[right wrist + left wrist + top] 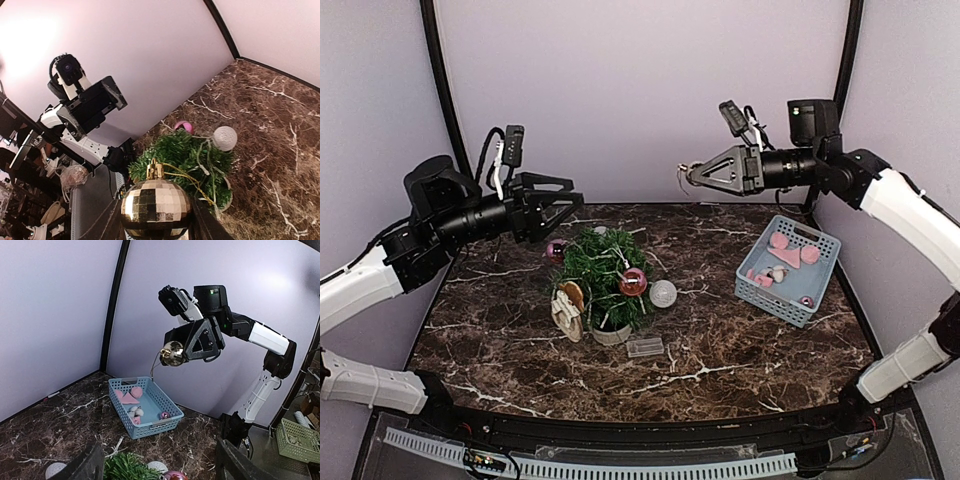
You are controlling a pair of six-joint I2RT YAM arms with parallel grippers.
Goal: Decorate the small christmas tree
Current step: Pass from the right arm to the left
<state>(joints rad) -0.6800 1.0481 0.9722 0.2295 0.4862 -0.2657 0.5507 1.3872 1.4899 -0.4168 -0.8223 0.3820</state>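
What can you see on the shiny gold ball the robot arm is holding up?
The gold ball is round and covered in tiny mirror-like squares, some bright gold, some dark, like a disco ball. It has a gold cap with a thin gold thread looped from it. The right pincer squeezes it from both sides, high above the table, touching nothing else.

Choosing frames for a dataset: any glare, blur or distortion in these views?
Top external: even light, sharp, no glare on the marble table. Left wrist: fisheye curves the corner post; wall glows upper right. Right wrist: tilted; wall washed out upper left, gold bauble crisp.
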